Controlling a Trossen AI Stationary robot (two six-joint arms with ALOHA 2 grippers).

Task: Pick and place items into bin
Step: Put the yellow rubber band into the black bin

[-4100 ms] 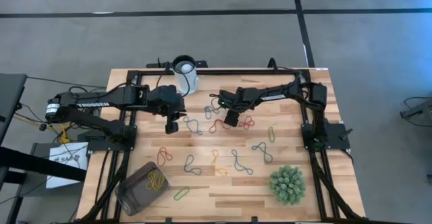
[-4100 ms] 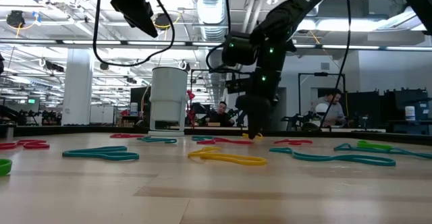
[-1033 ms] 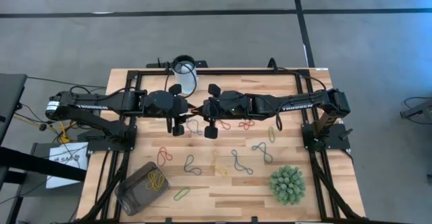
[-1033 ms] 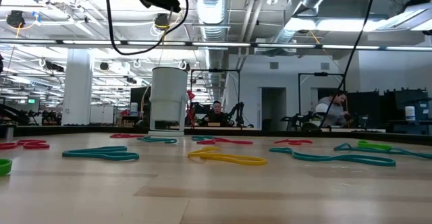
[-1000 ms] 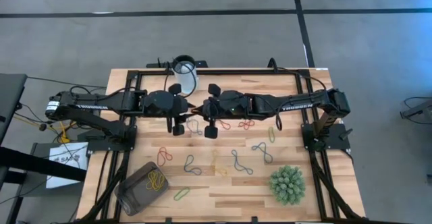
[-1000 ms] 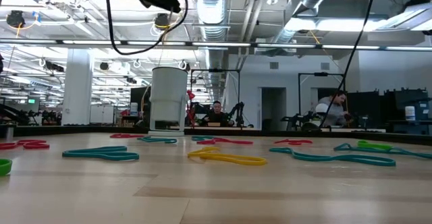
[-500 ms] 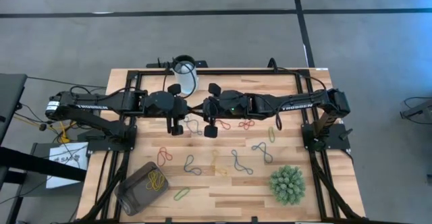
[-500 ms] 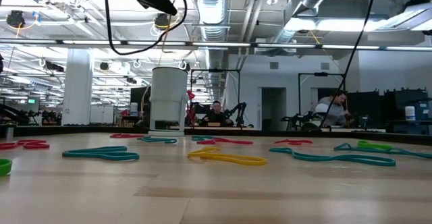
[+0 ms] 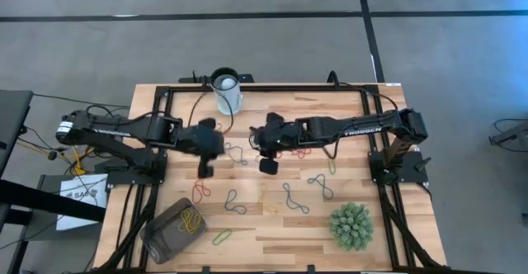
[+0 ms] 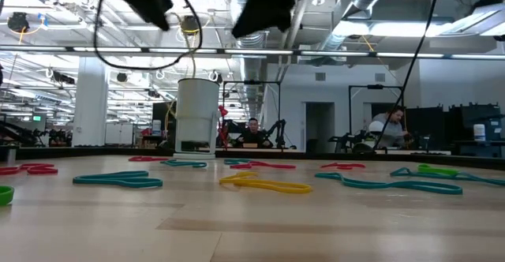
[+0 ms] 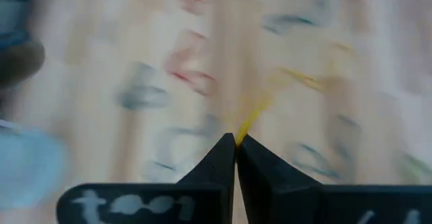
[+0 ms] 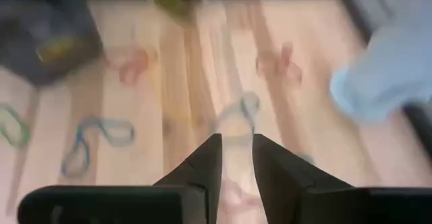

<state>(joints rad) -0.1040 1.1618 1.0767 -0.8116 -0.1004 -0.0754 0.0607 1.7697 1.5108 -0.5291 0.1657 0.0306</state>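
1. Seen from above, a wooden table point(image 9: 272, 224) carries two dark robot arms that reach toward each other across its middle. Thin looped bands point(image 9: 286, 198) in red, orange, yellow, green, blue and grey lie scattered over the central boards.

2. The left gripper point(image 11: 234, 142) hangs above the table, a little left of centre. In its own wrist view its two fingers are pressed tip to tip, and a yellow band point(image 11: 255, 113) runs out from between the tips. It appears to be pinching that band, though the view is smeared.

3. The right gripper point(image 12: 236, 155) hangs just right of centre, near the left one but apart from it. Its fingers stand a little apart with bare table showing between them, and nothing is held.

4. The bin point(image 9: 163, 239), a small brownish-grey container with rounded corners, sits at the table's near-left corner, well apart from both grippers. At least one yellow band already lies inside it.

5. A white cup point(image 9: 226, 94) stands at the far edge, and a spiky green plant ball point(image 9: 351, 226) sits near the right front corner. Neither belongs to the task.

6. Judged from this, the step in hand is the carry: the left arm has a band and needs to swing toward the bin, stop over it and part its fingers. The right arm looks free to drop onto another band. Most bands are not yet binned, so the task seems early.
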